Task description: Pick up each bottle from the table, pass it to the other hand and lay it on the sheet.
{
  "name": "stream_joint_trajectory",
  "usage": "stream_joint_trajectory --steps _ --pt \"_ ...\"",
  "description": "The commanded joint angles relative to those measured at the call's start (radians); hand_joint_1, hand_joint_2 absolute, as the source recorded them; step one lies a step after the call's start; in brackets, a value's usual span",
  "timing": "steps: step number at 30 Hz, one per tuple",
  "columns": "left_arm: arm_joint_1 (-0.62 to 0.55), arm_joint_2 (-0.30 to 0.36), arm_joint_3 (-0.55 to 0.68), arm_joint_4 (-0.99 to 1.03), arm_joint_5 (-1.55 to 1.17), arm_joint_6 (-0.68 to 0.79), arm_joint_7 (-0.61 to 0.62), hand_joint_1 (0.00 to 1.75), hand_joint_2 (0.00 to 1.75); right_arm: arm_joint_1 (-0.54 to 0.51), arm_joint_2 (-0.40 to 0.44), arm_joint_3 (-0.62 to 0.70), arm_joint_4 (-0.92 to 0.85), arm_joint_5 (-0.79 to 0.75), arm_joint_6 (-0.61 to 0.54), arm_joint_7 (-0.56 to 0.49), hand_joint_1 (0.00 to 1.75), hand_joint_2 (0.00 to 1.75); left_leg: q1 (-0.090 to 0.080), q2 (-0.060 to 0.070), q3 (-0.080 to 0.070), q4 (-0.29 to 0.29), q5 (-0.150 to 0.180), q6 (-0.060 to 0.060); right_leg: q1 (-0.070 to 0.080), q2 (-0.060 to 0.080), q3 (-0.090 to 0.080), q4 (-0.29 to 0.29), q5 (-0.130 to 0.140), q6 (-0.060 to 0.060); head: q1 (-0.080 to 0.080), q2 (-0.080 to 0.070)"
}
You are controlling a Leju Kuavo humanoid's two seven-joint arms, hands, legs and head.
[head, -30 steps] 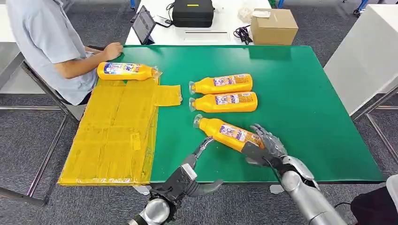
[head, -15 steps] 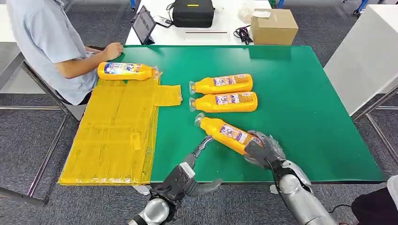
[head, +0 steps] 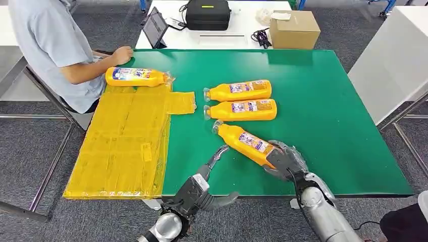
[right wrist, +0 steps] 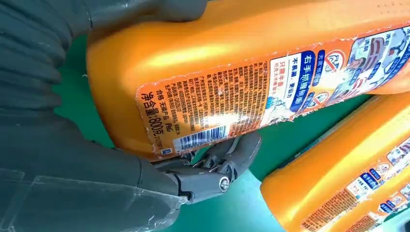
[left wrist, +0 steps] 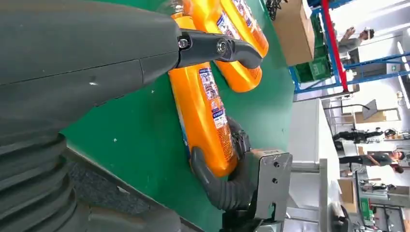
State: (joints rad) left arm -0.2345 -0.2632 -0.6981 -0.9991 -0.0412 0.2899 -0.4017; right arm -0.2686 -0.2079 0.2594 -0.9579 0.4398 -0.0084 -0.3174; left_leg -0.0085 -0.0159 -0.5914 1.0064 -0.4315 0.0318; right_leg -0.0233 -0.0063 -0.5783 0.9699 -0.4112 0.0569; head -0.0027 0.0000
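Note:
My right hand (head: 284,161) grips the base of the nearest orange bottle (head: 245,142), which points its clear cap toward the far left. In the right wrist view my fingers (right wrist: 212,166) wrap under that bottle (right wrist: 241,63). My left hand (head: 204,189) hovers at the table's front edge, open, one finger reaching toward the bottle without touching it. From the left wrist camera the gripped bottle (left wrist: 203,111) shows with the right hand (left wrist: 225,181) around its base. Two more bottles (head: 237,91) (head: 241,109) lie side by side behind it. The yellow sheet (head: 126,136) covers the table's left side.
Another orange bottle (head: 135,76) lies at the sheet's far end, close to a seated person (head: 50,45) whose hand rests on the green table (head: 328,101). A cardboard box (head: 294,27), a black case (head: 207,14) and a tablet (head: 154,26) stand on the white table behind.
My right hand has closed around the nearest bottle's base, and the bottle's cap end has shifted a little away from me and to the right. The left hand has hardly moved.

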Motion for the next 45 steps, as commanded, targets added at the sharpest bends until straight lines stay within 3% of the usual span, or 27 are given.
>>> stream_joint_trajectory --steps 1,9,13,16,22,29,39,45 --pt "-0.035 0.02 -0.008 0.031 0.009 -0.006 -0.002 0.0 1.75 -0.015 0.009 -0.018 0.115 0.003 0.01 0.011 1.75 1.75 0.002 0.001 0.002 0.0 -0.001 -0.002 0.002 0.0 0.003 -0.001 0.0 -0.003 0.0 0.0" --pt "-0.045 0.021 -0.01 0.038 0.028 -0.009 -0.003 0.0 1.75 -0.047 0.021 -0.056 0.25 0.038 -0.009 0.001 1.75 1.75 0.002 -0.001 0.004 -0.001 0.0 -0.002 0.002 -0.001 0.005 -0.002 0.0 -0.002 0.0 0.0" --pt "-0.035 -0.001 0.044 0.028 0.098 0.065 -0.069 0.0 1.75 0.012 0.063 -0.134 0.161 -0.119 0.113 -0.14 1.75 1.75 0.002 -0.001 0.006 -0.001 0.0 -0.002 0.002 -0.001 0.007 -0.002 0.0 -0.002 0.0 0.0" --pt "-0.037 -0.015 0.069 0.039 0.162 0.152 -0.12 0.0 1.75 0.066 0.088 -0.138 0.03 -0.165 0.123 -0.135 1.75 1.75 0.002 -0.002 0.006 0.0 0.0 -0.002 0.002 -0.002 0.007 -0.002 -0.001 -0.003 0.0 0.0" --pt "-0.041 -0.019 0.115 0.065 0.345 0.157 -0.14 0.0 1.75 0.079 0.095 -0.106 -0.072 -0.226 0.161 -0.141 1.75 1.75 0.003 0.005 0.006 0.001 -0.002 -0.004 0.003 0.004 0.005 0.0 -0.001 -0.004 0.0 0.0" --pt "-0.027 -0.027 0.194 0.081 0.538 0.195 -0.124 0.0 1.75 0.051 0.096 -0.055 -0.068 -0.259 0.175 -0.135 1.75 1.75 0.002 0.007 0.002 0.001 -0.002 -0.002 0.003 0.006 0.001 0.0 0.0 -0.003 0.0 0.0" --pt "-0.073 -0.033 0.153 0.247 0.693 0.182 -0.075 0.0 1.75 0.014 0.109 -0.002 -0.072 -0.304 0.181 -0.146 1.75 1.75 0.002 0.006 0.001 0.001 -0.002 -0.003 0.002 0.005 0.0 0.0 0.0 -0.004 0.0 0.0" --pt "-0.073 -0.028 0.171 0.255 0.697 0.215 -0.119 0.0 1.75 0.018 0.109 -0.008 -0.072 -0.311 0.173 -0.149 1.75 1.75 0.002 0.004 0.0 0.0 -0.002 -0.002 0.002 0.004 0.0 0.0 0.0 -0.003 0.0 0.0"
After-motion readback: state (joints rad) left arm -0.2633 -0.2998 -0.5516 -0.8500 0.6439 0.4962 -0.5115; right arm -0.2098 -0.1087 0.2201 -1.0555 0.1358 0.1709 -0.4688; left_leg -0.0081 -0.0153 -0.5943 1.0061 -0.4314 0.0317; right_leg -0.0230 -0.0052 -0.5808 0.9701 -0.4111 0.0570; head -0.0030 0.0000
